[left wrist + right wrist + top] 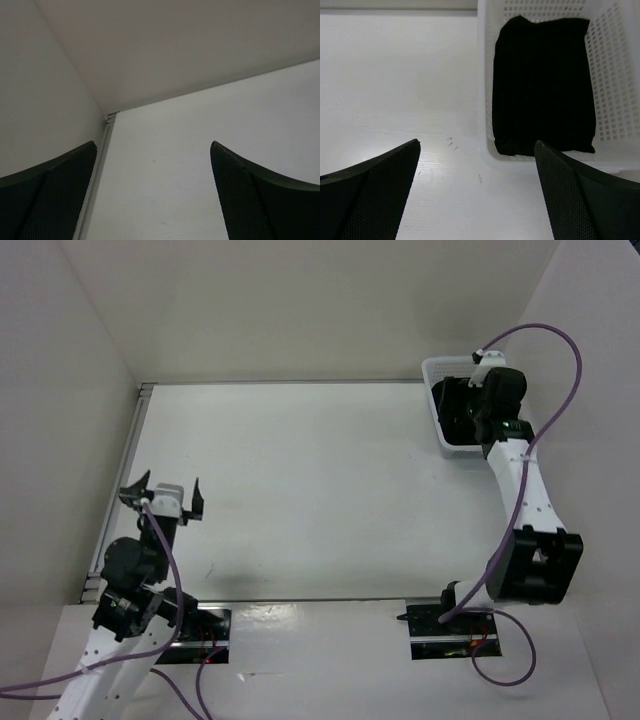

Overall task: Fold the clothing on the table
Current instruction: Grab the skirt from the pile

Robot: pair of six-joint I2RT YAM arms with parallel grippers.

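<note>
Toward the left edge of the white bench (320, 470), the left pincer (166, 492) is held over the bare surface, its fingers spread wide apart and empty. At the far right corner of the bench a white mesh basket (483, 100) is set, and the black clothing (542, 85) is seen lying inside it as a flat, roughly rectangular bundle covering most of its floor. The right pincer (477, 142) is held close to the basket, facing it, with its fingers parted wide and empty.
</note>
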